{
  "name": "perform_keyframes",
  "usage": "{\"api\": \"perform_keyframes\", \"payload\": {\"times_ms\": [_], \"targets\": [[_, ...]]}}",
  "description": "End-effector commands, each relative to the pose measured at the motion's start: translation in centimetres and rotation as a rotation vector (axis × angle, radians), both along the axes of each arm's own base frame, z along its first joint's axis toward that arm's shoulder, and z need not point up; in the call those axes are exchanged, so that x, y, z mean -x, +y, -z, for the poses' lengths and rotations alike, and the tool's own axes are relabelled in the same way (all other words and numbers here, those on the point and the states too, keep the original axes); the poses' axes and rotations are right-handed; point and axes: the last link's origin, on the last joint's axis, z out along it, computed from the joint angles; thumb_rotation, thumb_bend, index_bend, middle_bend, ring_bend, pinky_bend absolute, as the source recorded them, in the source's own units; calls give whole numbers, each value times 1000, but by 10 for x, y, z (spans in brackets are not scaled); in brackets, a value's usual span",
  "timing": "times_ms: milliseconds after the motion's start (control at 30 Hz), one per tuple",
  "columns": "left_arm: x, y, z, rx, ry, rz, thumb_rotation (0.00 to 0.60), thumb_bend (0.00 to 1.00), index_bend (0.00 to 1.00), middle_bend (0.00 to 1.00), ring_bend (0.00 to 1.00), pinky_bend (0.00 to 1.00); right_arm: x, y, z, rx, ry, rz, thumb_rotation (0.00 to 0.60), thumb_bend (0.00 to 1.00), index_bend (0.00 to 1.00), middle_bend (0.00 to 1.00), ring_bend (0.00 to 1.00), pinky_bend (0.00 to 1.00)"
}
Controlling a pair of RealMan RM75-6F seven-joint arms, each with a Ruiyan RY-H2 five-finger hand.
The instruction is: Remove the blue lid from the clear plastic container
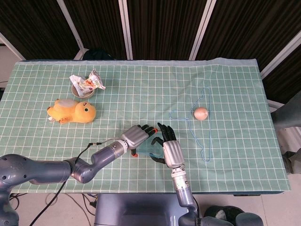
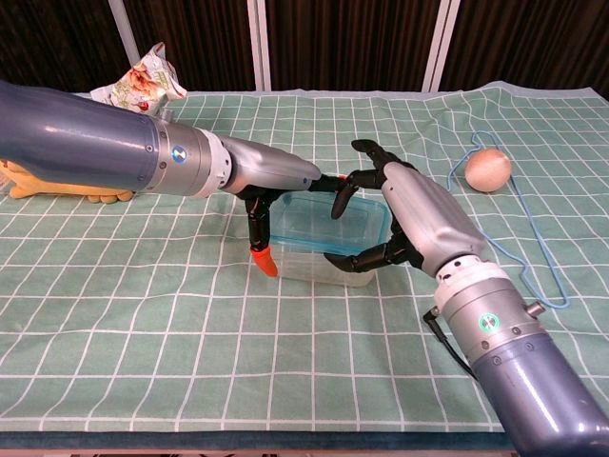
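Observation:
The clear plastic container (image 2: 314,259) stands near the table's front edge, and its blue lid (image 2: 319,221) lies flat on it. In the head view the container (image 1: 149,148) is mostly hidden between my two hands. My left hand (image 2: 271,181) holds its left end, with an orange-tipped thumb down the near-left corner and a finger along the far rim. My right hand (image 2: 404,214) arches over the lid's right half. Its thumb touches the near rim and its fingertips (image 2: 339,197) hover at the far rim. Seen from the head, the left hand (image 1: 135,136) and right hand (image 1: 170,151) nearly meet.
A yellow plush duck (image 1: 73,112) and a bowl holding a snack packet (image 1: 84,84) sit at the back left. A thin blue wire hanger (image 1: 203,127) lies to the right, with a small peach ball (image 1: 201,113) inside it. The green checked cloth (image 1: 141,94) covers the table.

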Motion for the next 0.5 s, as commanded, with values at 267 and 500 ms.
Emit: {"api": "perform_keyframes", "payload": {"times_ms": [267,500], "targets": [[0,-5,-4,17,16,20,600,39,0,0,0,137,4,-1,-3,3,13,8,600,1000,594,71,0,0],[5,-2,-15,-6,37,49,600,0,0,0,0,65,7,-4,-7,13,21,17,600,1000,594,71,0,0]]}}
